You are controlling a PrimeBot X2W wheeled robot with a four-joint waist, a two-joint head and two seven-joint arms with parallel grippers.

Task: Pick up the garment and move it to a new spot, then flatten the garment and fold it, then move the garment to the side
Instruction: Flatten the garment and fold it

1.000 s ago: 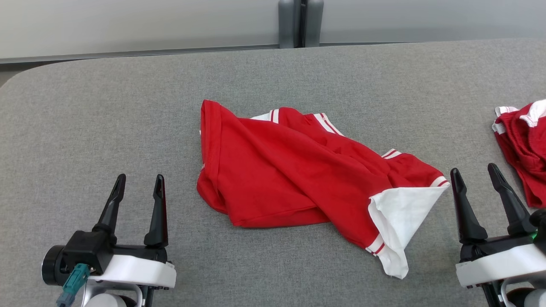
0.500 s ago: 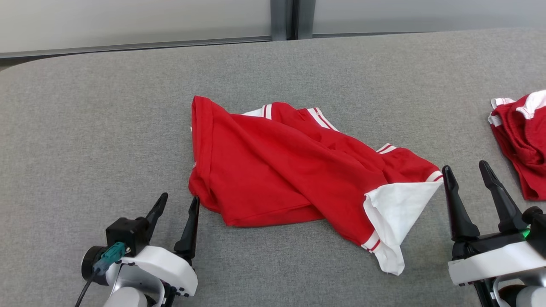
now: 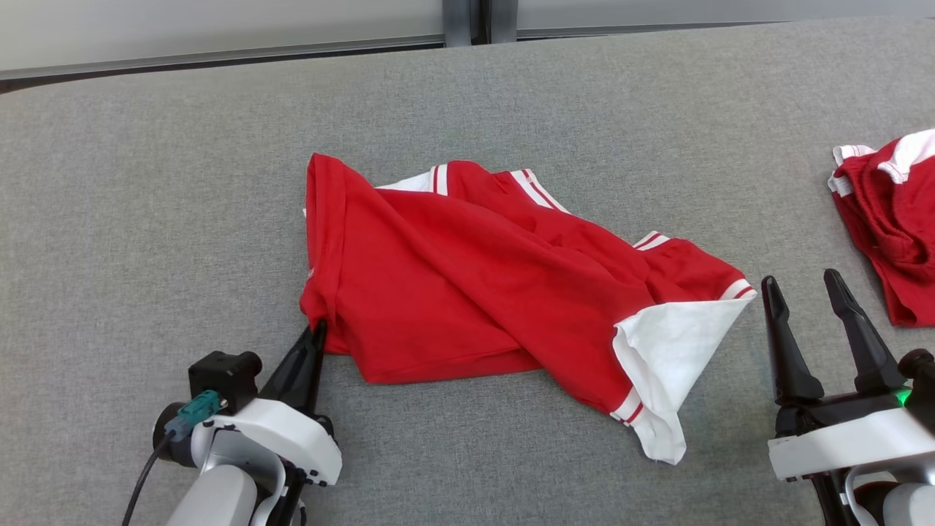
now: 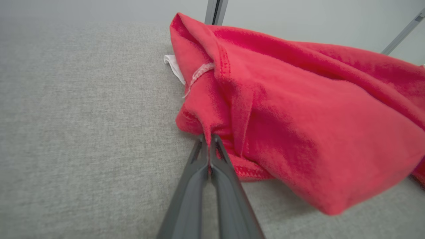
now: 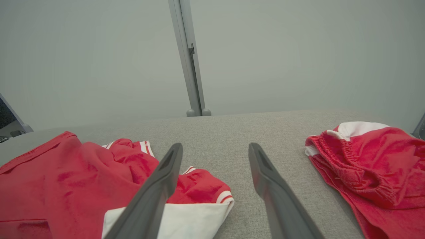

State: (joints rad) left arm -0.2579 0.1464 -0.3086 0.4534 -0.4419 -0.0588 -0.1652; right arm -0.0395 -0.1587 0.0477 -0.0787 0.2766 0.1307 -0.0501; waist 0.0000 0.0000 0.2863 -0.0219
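The garment (image 3: 482, 285), red with white striped trim and a white patch, lies rumpled in the middle of the grey table (image 3: 146, 183). My left gripper (image 3: 315, 332) is shut on the garment's near-left hem corner. In the left wrist view that gripper (image 4: 209, 137) pinches a fold of the garment (image 4: 298, 116) between its tips. My right gripper (image 3: 803, 285) stands open just right of the white patch, apart from it. The right wrist view shows this gripper (image 5: 215, 147) with spread fingers above the table, the garment (image 5: 66, 179) at its left.
A second red and white garment (image 3: 887, 219) lies bunched at the table's right edge, also on the right (image 5: 368, 162) in the right wrist view. A grey post (image 5: 191, 66) stands at the wall behind the table's far edge.
My left gripper moved forward and right to the garment's near-left corner and shut on it. The head camera tilted, shifting the scene. My right gripper stayed open.
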